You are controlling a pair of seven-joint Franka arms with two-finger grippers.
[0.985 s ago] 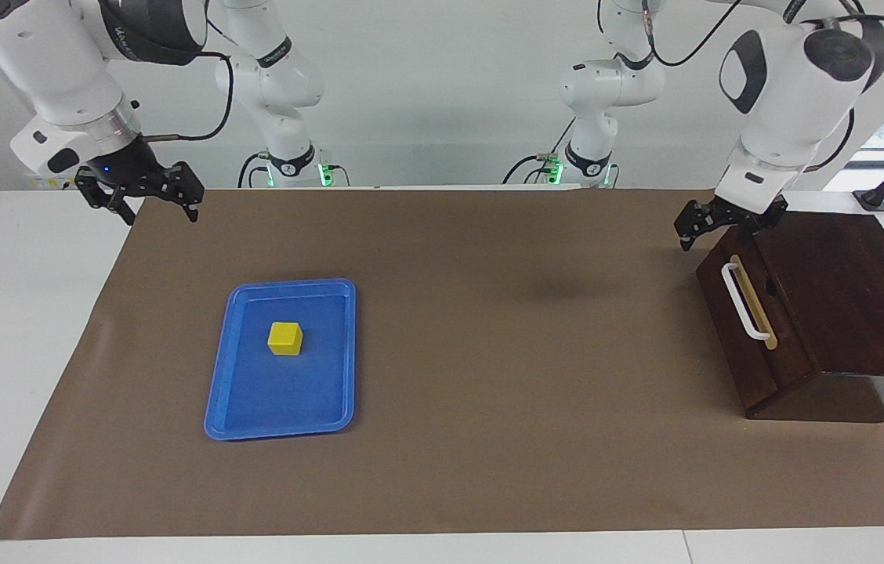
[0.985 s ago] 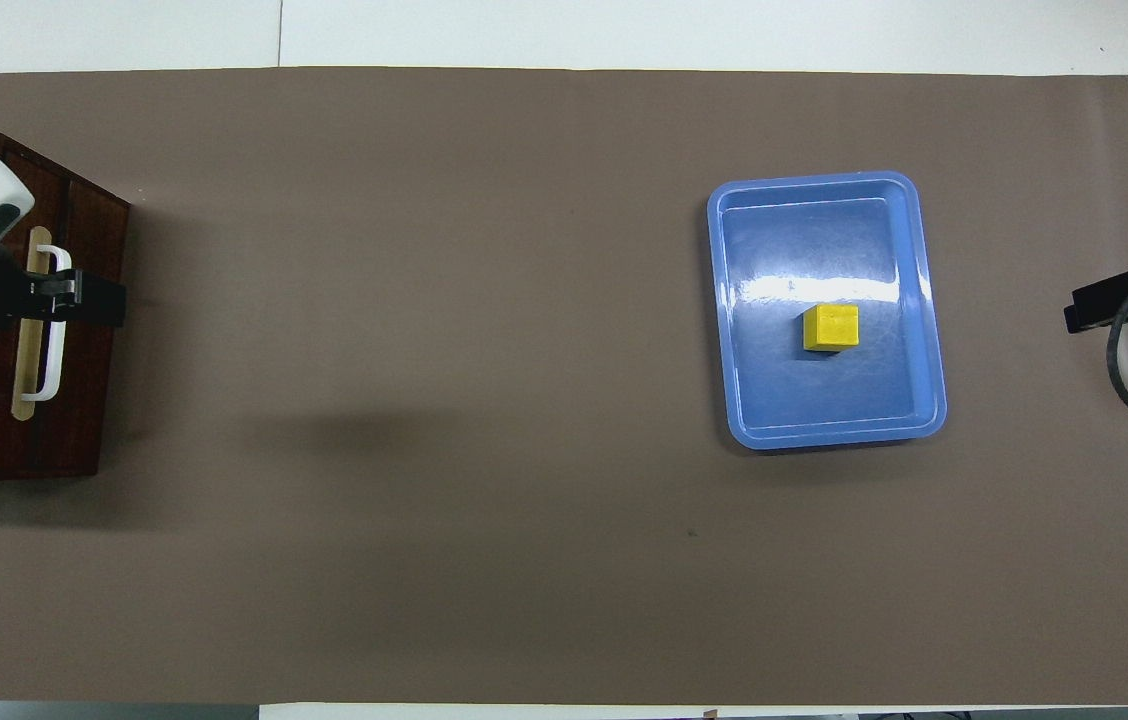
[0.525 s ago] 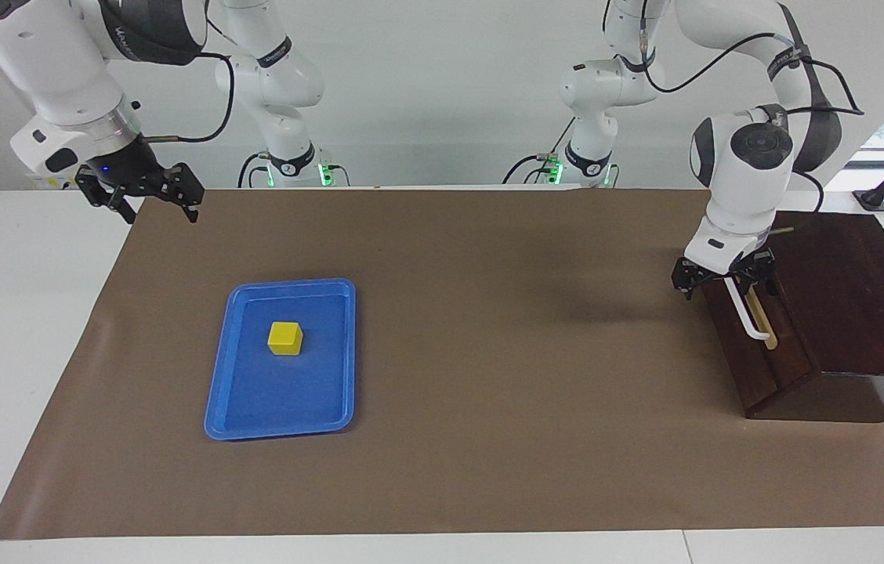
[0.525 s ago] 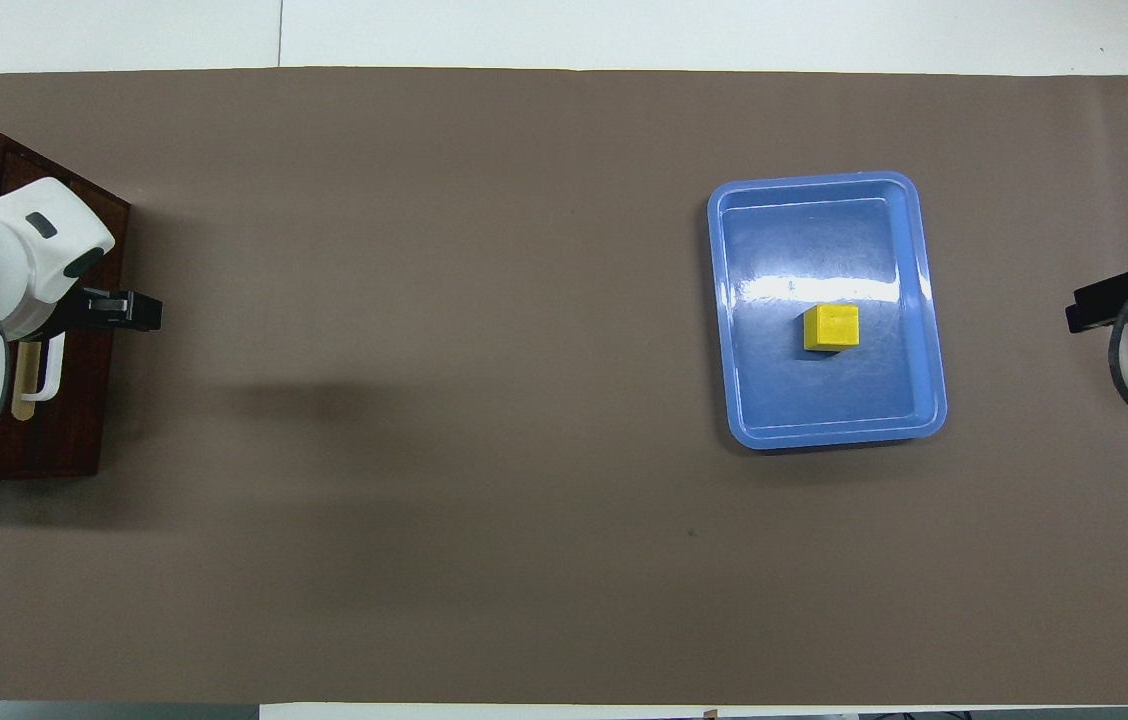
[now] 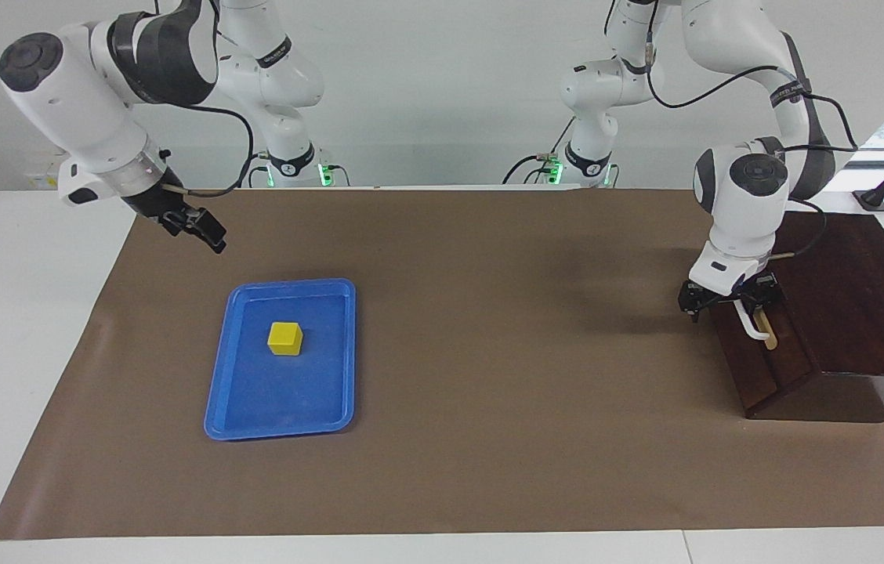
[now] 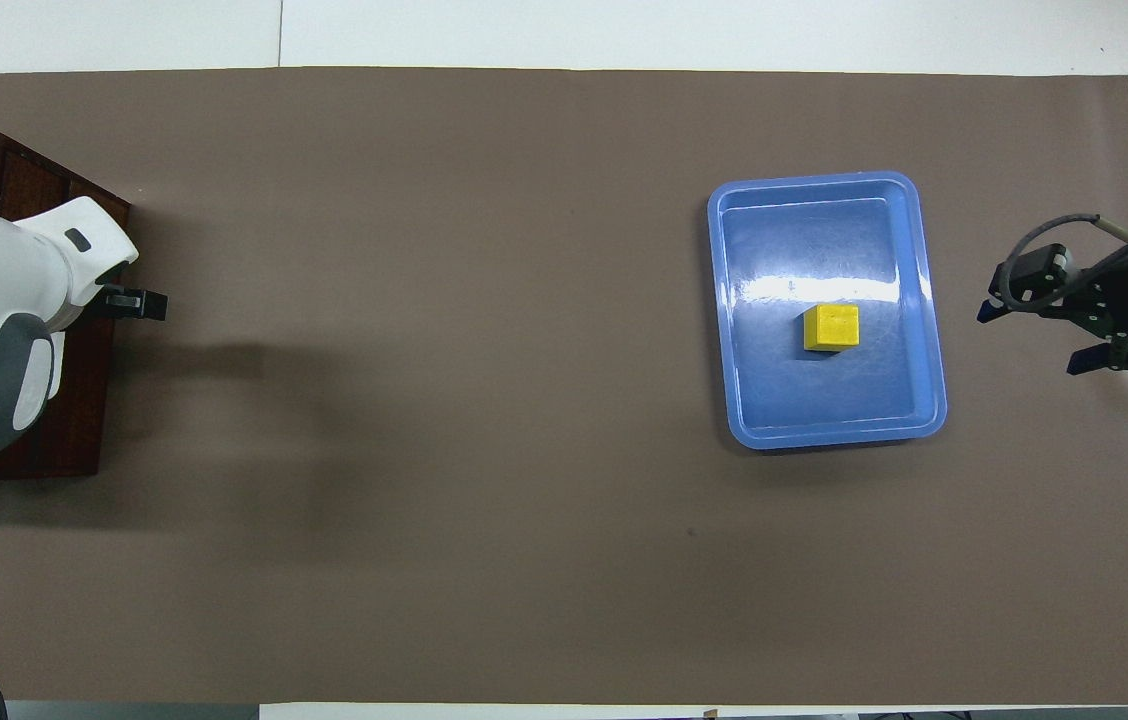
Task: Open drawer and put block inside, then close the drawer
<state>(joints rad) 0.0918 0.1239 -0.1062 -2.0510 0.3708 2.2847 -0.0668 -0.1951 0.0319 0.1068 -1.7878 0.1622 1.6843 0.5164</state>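
Observation:
The dark brown drawer (image 5: 773, 366) is closed in its dark wooden box (image 5: 853, 290) at the left arm's end of the table. My left gripper (image 5: 729, 301) is low at the drawer front, open, with a finger on each side of the white handle (image 5: 754, 330). In the overhead view the left arm hides most of the drawer (image 6: 84, 420); one fingertip (image 6: 139, 303) pokes out. The yellow block (image 5: 284, 338) (image 6: 831, 327) sits in the blue tray (image 5: 277, 419). My right gripper (image 5: 203, 229) (image 6: 1032, 340) is open and empty, up over the mat beside the tray.
The blue tray (image 6: 804, 240) lies on the brown mat (image 5: 489, 352) toward the right arm's end. The mat covers most of the white table (image 5: 19, 329). Bare mat lies between the tray and the drawer box.
My left gripper has come down from over the box's corner to the drawer handle. My right arm has swung and its gripper has moved toward the tray.

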